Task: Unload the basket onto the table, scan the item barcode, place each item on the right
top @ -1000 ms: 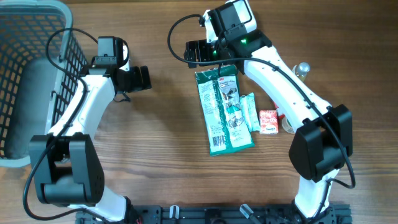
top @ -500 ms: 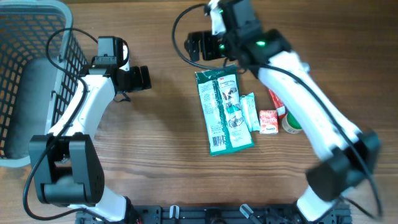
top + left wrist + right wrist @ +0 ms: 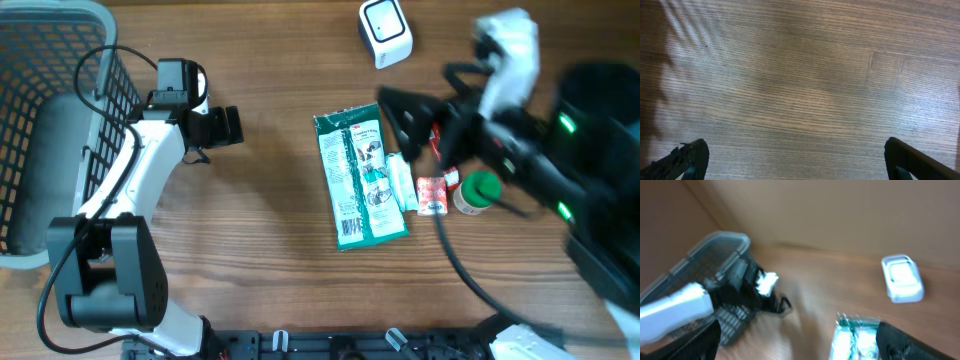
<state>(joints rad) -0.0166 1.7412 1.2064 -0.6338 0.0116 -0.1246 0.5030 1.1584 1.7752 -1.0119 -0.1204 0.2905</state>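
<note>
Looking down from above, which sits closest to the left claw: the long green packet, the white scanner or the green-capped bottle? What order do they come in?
From the left gripper, in the overhead view:
1. The green packet, just to its right, mid-table.
2. The white scanner, farther right, near the top of the picture.
3. The green-capped bottle, farthest, beyond the packet on the right side.

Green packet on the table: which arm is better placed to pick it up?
Left. The right gripper, open, is high above the table, well away from the green packet; the left gripper, also open, hangs low over the table, nearer the packet.
</note>
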